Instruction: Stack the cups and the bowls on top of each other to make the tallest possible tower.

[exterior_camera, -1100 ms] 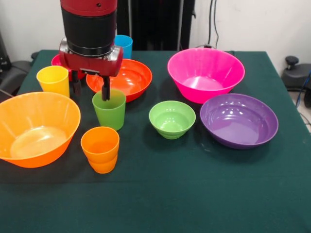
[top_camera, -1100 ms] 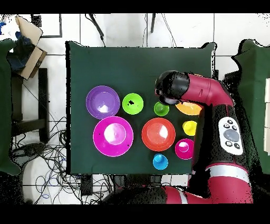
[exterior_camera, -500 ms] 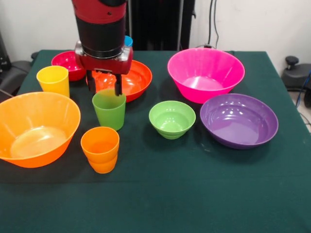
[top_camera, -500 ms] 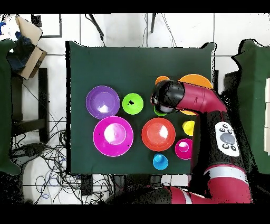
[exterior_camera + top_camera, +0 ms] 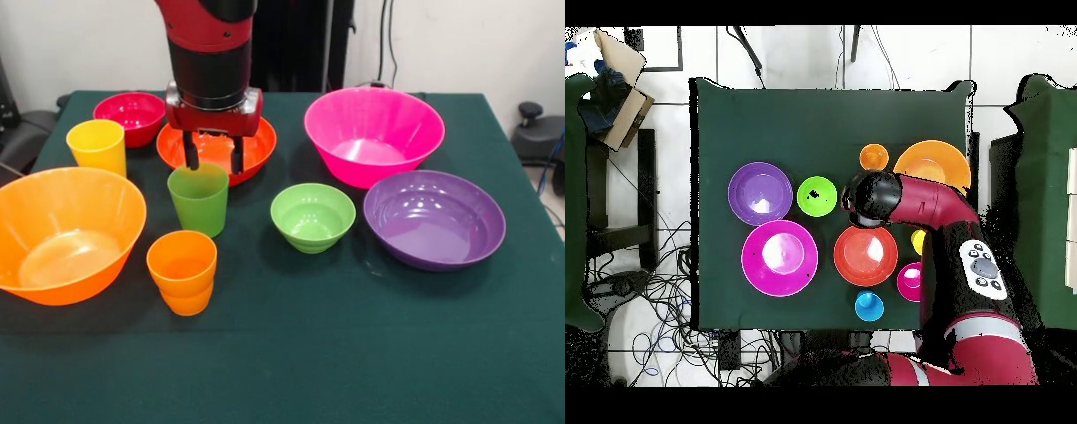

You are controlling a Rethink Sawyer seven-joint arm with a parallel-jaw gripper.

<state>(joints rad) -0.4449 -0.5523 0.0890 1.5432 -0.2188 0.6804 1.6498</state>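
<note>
Tool (image 5: 213, 162) hangs empty, fingers spread, just above the green cup's (image 5: 199, 199) far rim, probably lining up a grab; cup stands upright on counter (image 5: 353, 353), between orange cup (image 5: 182, 271) and red-orange bowl (image 5: 256, 141).

This looks like a robotics lab. A table covered in dark green cloth (image 5: 825, 120) stands on a pale tiled floor (image 5: 795, 55) strewn with loose black cables (image 5: 655, 295), and a red and black robot arm (image 5: 965, 250) on a pedestal reaches over it. Dark equipment (image 5: 538, 132) sits beside the table.
</note>
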